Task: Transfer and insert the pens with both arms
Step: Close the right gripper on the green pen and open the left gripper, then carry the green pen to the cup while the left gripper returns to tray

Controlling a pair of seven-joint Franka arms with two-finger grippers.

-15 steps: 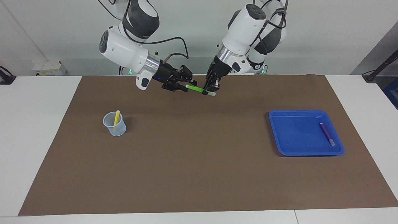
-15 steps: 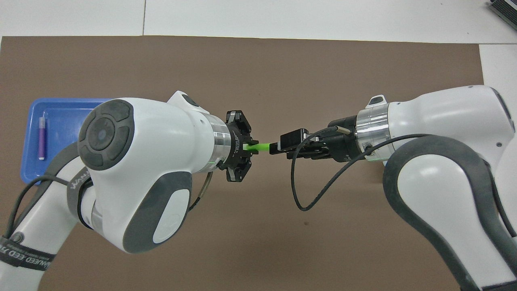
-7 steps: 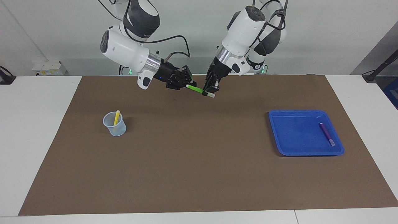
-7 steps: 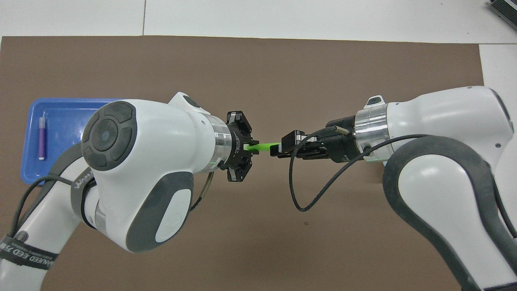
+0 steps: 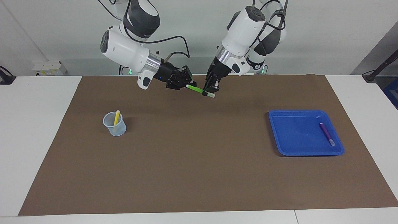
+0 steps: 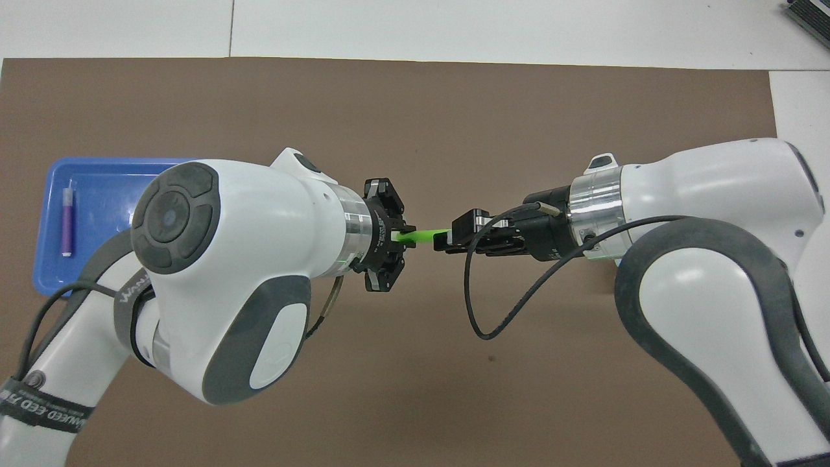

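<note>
I see both my left claw (image 5: 209, 92) and right claw (image 5: 188, 84) clamped on the green pen (image 5: 196, 89), the yellow pen (image 5: 116, 117) in the cup (image 5: 115, 127), the purple pen (image 5: 326, 133) in the tray (image 5: 295, 137).

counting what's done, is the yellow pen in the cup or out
In. The yellow pen stands tilted inside the clear cup, its top poking above the rim.

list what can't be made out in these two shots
- Clear plastic cup with the yellow pen: absent from the overhead view, hidden under the right arm.
- Bright green pen: only its middle shows overhead; the left gripper and right gripper cover its ends.
- Blue plastic tray: overhead, the left arm hides part of it.
- Purple pen: any markings are too small in either view.
</note>
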